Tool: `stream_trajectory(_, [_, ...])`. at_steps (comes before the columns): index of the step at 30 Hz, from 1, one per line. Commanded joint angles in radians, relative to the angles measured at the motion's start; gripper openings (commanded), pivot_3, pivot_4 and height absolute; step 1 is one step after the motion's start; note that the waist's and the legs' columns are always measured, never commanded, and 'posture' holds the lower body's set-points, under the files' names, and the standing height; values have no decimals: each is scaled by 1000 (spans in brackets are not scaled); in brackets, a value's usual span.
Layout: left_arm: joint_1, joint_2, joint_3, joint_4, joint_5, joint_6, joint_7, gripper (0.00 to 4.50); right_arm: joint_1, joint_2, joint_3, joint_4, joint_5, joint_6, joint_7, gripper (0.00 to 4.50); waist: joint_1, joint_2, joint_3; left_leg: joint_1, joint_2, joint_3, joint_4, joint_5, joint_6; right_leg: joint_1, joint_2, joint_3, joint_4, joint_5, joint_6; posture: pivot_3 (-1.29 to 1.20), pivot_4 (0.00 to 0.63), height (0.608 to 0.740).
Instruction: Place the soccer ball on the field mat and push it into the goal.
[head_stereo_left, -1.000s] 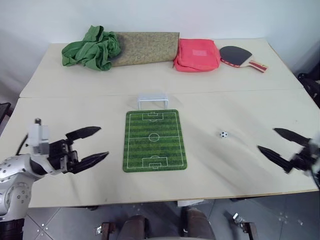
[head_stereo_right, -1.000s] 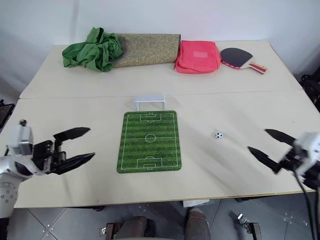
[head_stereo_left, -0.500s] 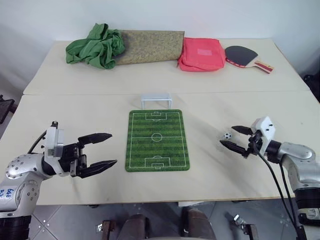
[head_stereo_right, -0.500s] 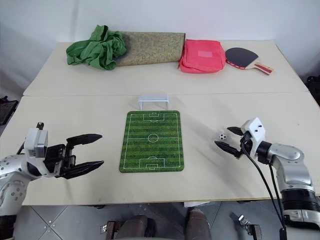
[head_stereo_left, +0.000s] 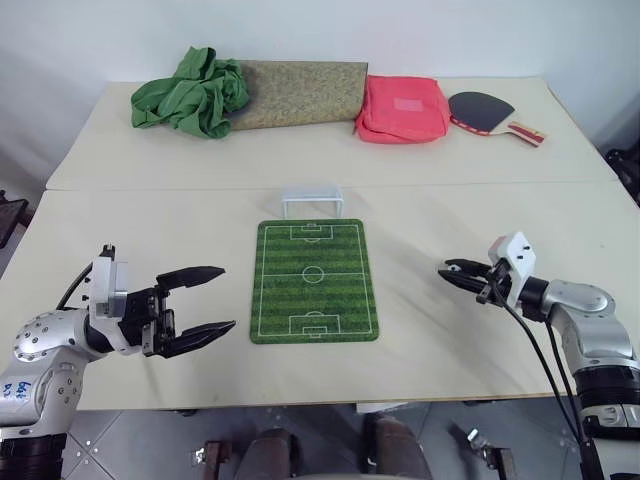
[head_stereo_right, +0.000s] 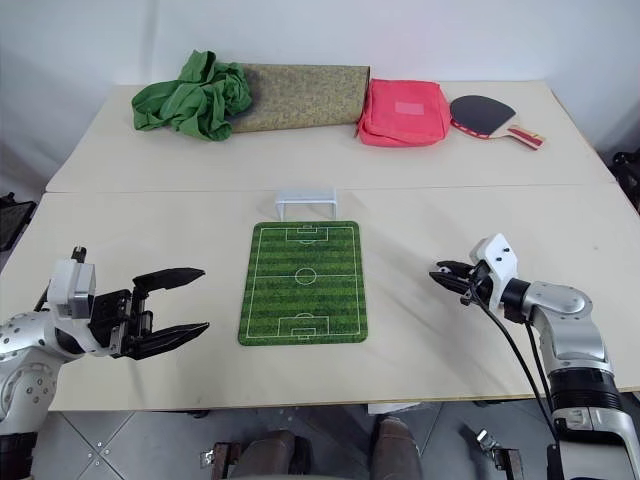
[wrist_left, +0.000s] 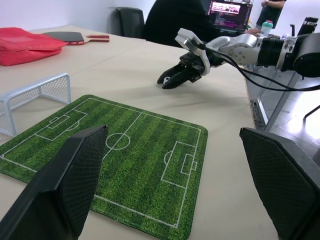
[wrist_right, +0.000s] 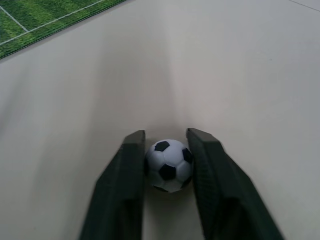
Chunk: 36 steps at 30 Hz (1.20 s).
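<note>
Pinching the soccer ball (wrist_right: 168, 165) between both fingers on the bare surface (head_stereo_left: 430, 330), right end effector (head_stereo_left: 455, 272) clamped, right of the field mat (head_stereo_left: 313, 281); left end effector (head_stereo_left: 205, 300) spread wide, idle. Next, likely: lifting and carrying onto the mat, before the goal (head_stereo_left: 312, 201).

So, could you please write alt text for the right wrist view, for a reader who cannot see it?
Two black fingers of the right gripper are closed on a tiny soccer ball, white with black patches, on a plain beige table. A corner of the green field mat lies beyond.
</note>
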Motion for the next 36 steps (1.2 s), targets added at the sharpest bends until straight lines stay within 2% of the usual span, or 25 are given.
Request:
stream_trajectory(1, [6, -14, 12, -24, 18, -66, -23, 4500, -35, 11, -32, -1, 64, -95, 106, 815, -1, 0, 0, 0, 0, 0, 0, 0, 0, 0, 0, 0, 0, 0, 0, 0, 150, 740])
stream_trajectory(4, [27, -12, 5, -9, 36, -101, -59, 4500, -97, 40, 10, -102, 137, -51, 218, 815, -11, 1, 0, 0, 0, 1, 0, 0, 0, 0, 0, 0, 0, 0, 0, 0, 150, 740])
stream_trajectory(8, [46, -4, -1, 17, 54, -133, -110, 4500, -153, 74, 137, -224, 124, 28, 284, 815, -23, 1, 0, 1, 1, 0, 0, 0, 0, 0, 1, 0, 0, 0, 0, 0, 150, 740])
stream_trajectory(11, [77, 11, -12, 53, 91, -158, -146, 4500, -219, 182, 317, -363, 70, 144, 238, 815, -32, 1, 0, 1, 2, 0, 0, 0, 0, 0, 1, 0, 1, 0, 0, 0, 150, 740])
stream_trajectory(15, [117, 7, -12, 59, 109, -169, -145, 4500, -204, 262, 459, -460, -6, 229, 163, 815, -20, 1, 0, -1, 3, -1, 0, 0, -2, -3, 2, 0, 2, -1, -1, 0, 150, 740])
stream_trajectory(18, [151, 8, -9, 35, 100, -156, -138, 4500, -168, 284, 535, -481, -68, 223, 124, 815, -10, -1, 0, -4, 0, -5, 1, 0, -1, -3, 0, -3, 2, -1, -1, 0, 150, 740])
stream_trajectory(25, [186, 21, 1, -1, 83, -130, -135, 4500, -122, 290, 560, -488, -103, 221, 79, 815, -18, -1, 0, -5, 0, -7, 1, 0, -1, -3, 0, -6, 1, -1, -1, 0, 150, 740])
stream_trajectory(36, [161, 14, -7, -8, 84, -115, -120, 4500, -163, 306, 531, -393, -111, 202, 67, 815, -25, -1, 0, -5, 0, -6, 1, 0, -1, -2, 0, -6, 1, -1, -1, 0, 150, 740])
